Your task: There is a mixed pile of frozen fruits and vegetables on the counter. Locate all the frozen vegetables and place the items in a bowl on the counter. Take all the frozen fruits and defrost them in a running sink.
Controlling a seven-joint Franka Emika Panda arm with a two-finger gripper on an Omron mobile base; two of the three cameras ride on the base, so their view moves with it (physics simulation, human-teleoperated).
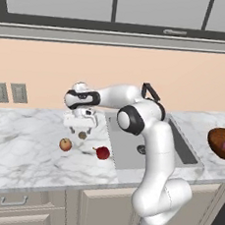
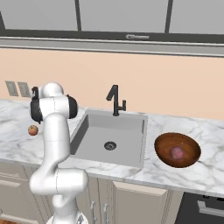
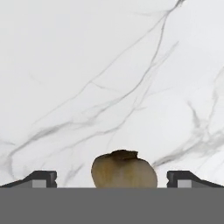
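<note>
Olive-brown fruit (image 3: 124, 169) btwn spread pincer (image 3: 112, 178) tips, on marble counter (image 3: 109, 78)

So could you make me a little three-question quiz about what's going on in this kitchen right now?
1. True or false: the bowl on the counter already holds the pinkish-purple ball.
2. Which piece sits between the fingers of the hand? A) olive-brown fruit B) orange-yellow fruit C) dark red stemmed fruit
3. Fill in: the hand's fingers stand ____.

Key: 1 true; 2 A; 3 open.
</note>
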